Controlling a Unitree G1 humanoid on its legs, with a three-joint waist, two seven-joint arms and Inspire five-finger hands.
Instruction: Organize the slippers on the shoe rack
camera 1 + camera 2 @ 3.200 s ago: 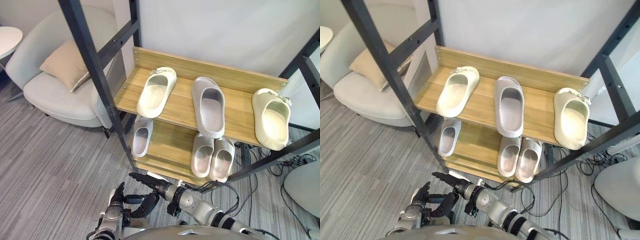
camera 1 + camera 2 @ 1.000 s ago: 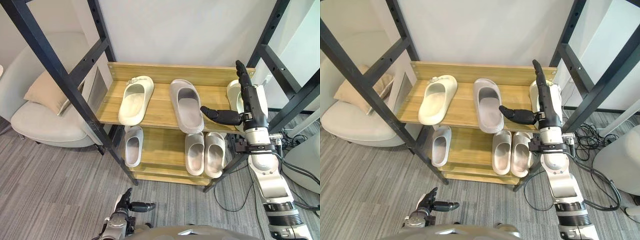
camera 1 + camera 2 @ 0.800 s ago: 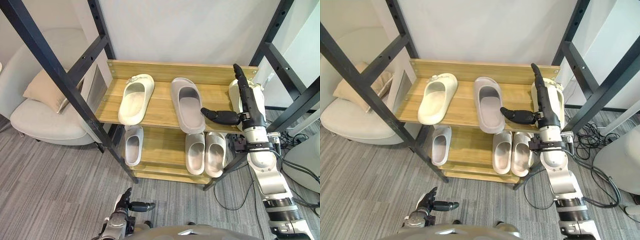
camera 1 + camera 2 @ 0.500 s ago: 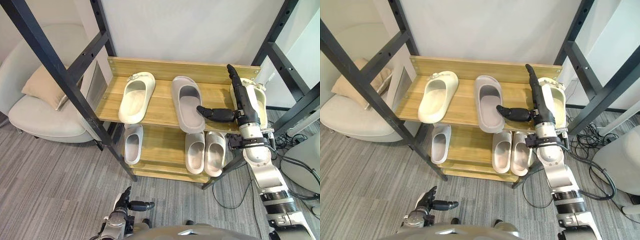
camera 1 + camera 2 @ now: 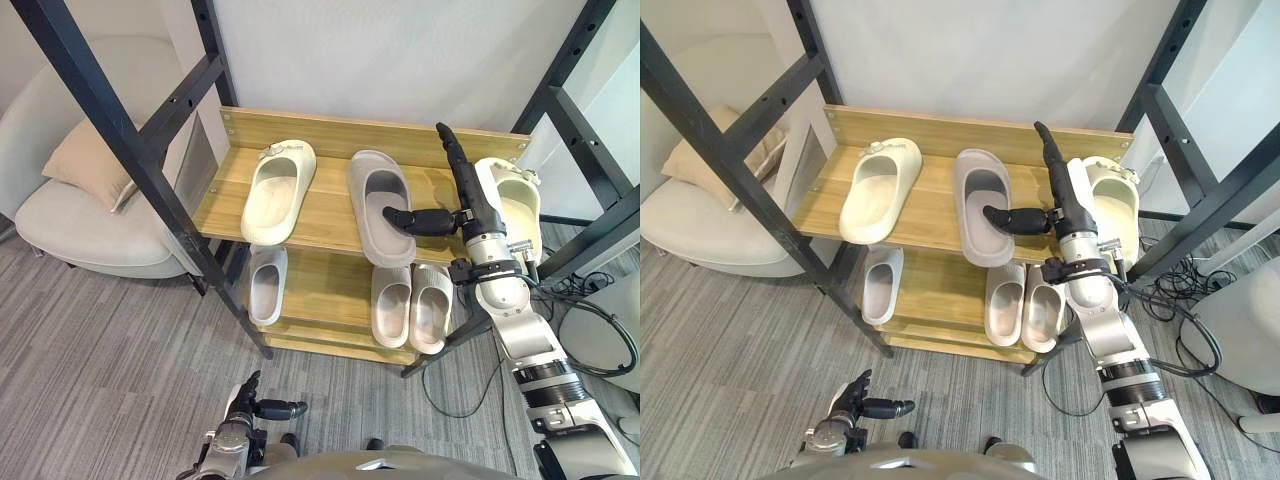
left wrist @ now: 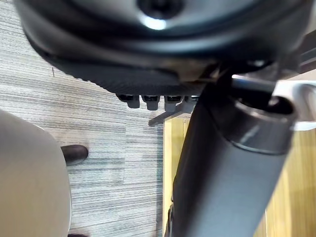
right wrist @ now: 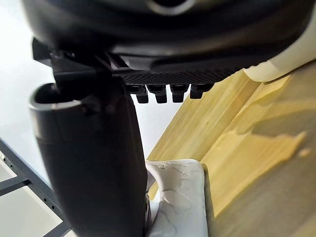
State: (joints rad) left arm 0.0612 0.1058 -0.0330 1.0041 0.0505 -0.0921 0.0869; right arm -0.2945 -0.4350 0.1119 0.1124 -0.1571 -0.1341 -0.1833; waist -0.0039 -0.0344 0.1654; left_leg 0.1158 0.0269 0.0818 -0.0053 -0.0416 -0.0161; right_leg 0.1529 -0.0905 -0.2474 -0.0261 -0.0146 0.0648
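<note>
Shelf point(image 5: 320, 212): right hand point(image 5: 470, 205) spread, thumb point(image 5: 420, 221) over slipper point(image 5: 375, 190)

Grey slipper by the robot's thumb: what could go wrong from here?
The grey slipper overhangs the top shelf at the front; a push from the right hand might tip it onto the pair below. That hand is close to the cream slipper beside it and could nudge it.

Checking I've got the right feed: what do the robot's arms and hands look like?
The right arm is silver-grey rounded segments with black rings at the joints. The right hand is dark, with long slim fingers and a thick thumb. The left hand is dark too, on a silver-grey wrist.
</note>
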